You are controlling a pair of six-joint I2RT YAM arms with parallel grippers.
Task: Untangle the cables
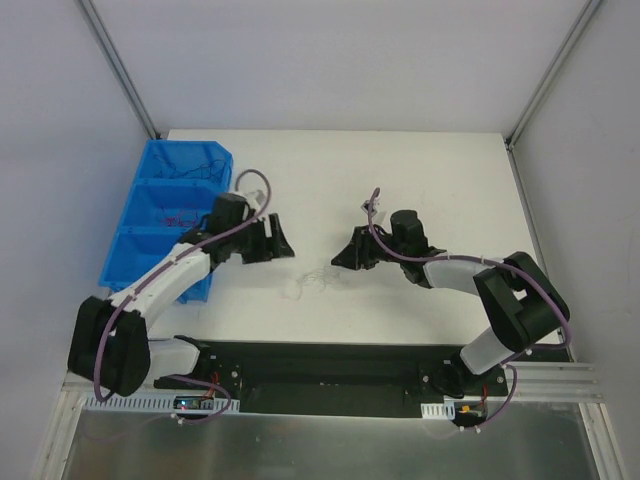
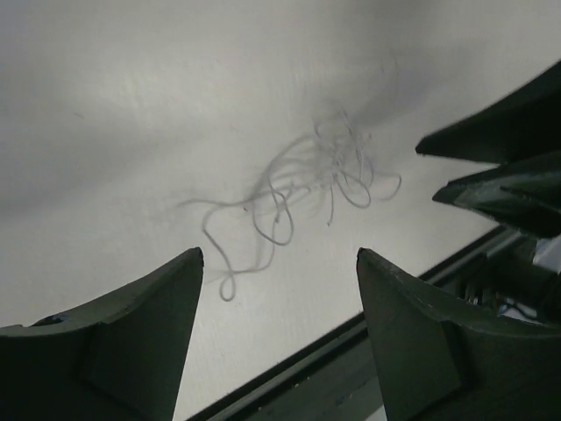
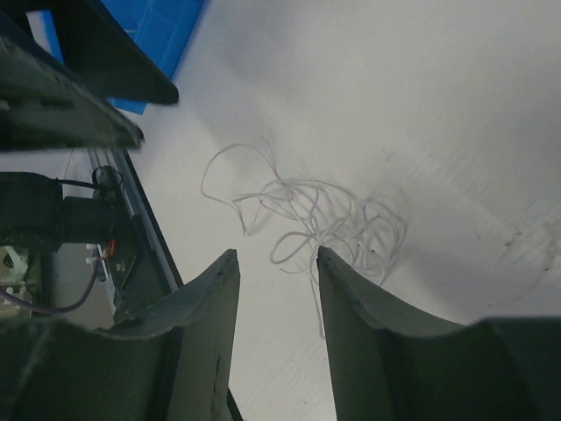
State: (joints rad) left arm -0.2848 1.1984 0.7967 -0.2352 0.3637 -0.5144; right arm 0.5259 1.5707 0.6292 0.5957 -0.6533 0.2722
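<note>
The cables [image 1: 312, 282] are a small clump of hair-thin, pale, curly wires lying on the white table between the two grippers. In the left wrist view the clump [image 2: 307, 180] lies just ahead of my left gripper [image 2: 279, 254], which is open and empty above the table. In the right wrist view the clump [image 3: 324, 219] lies just ahead of my right gripper [image 3: 276, 254], which is open and empty; one strand runs by its right finger [image 3: 351, 298]. In the top view the left gripper [image 1: 282, 245] and right gripper [image 1: 345, 255] flank the clump.
A blue three-compartment bin [image 1: 160, 215] stands at the table's left, behind the left arm. The black base rail [image 1: 320, 365] runs along the near edge. The right gripper's fingers [image 2: 500, 175] show at the right of the left wrist view.
</note>
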